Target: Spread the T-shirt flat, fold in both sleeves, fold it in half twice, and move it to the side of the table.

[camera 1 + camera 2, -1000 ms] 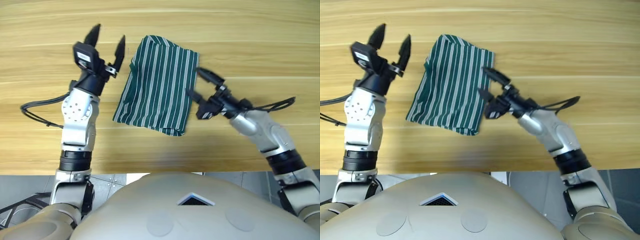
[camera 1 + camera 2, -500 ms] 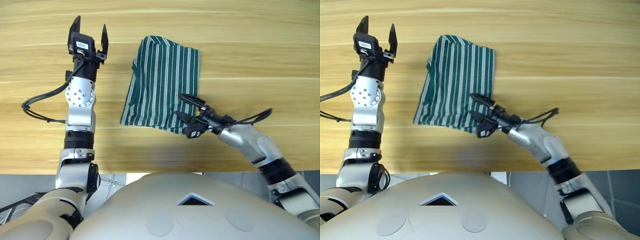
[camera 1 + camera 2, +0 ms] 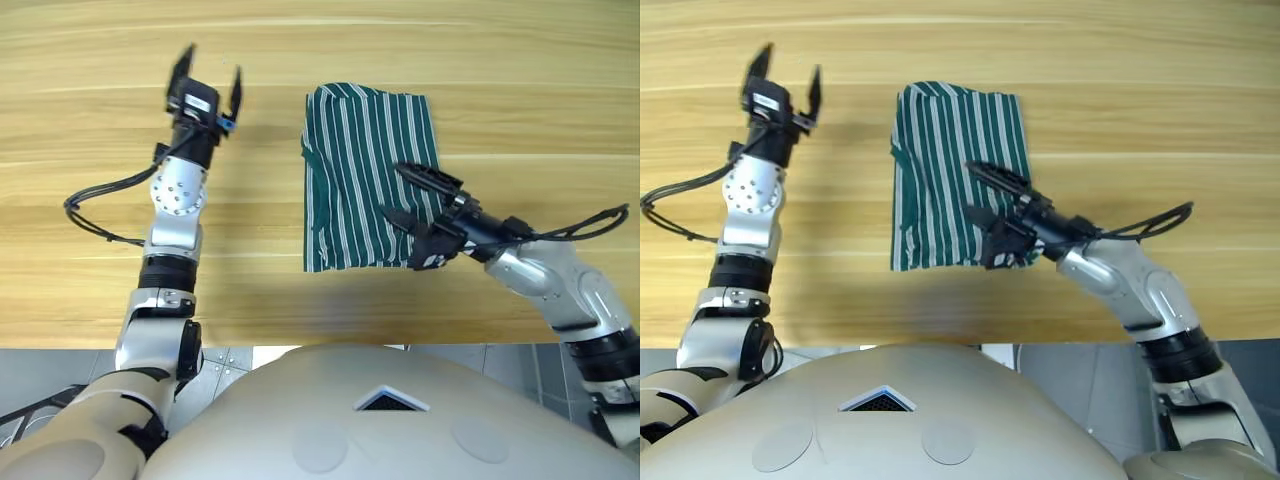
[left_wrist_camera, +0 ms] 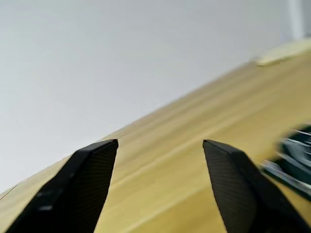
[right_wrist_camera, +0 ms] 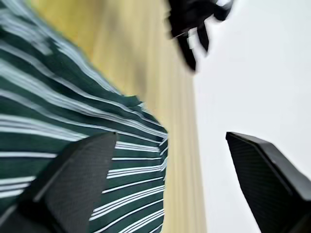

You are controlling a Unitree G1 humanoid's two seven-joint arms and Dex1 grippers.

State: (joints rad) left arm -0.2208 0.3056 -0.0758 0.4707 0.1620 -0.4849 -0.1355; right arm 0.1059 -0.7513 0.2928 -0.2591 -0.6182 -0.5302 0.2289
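Shirt [image 3: 365, 160] is down on the counter [image 3: 520, 60], folded into a neat green-and-white striped rectangle. Its long axis runs 12 to 6, almost square to the counter's front edge, and the stripes run the same way. The short edges face 12 and 6, and the 6 o'clock one stops short of the front edge. There's a small ruck on the 9 o'clock side toward the far end; the rest lies flat.

Right end effector [image 3: 393, 190] sits over the shirt's 4 o'clock corner, coming in from 3 o'clock with its tips aimed at about 10. Its fingers [image 3: 430, 178] are spread wide, one tip over the stripes toward the middle, the other nearer the 6 o'clock edge. Nothing is pinched between them. In the right wrist view, striped cloth lies under the gap. Whether the tips touch the fabric, can't tell.

Left end effector [image 3: 212, 65] is out at 10 o'clock of the shirt, well apart from it, pointing toward 12 above bare wood. It's wide open with nothing in it. Through the gap, the left wrist view looks along the wood to a pale wall [image 4: 121, 48].

Left cable [image 3: 100, 205] loops off that forearm at 9 o'clock. Right cable [image 3: 590, 215] arcs from the other arm at 3 o'clock.
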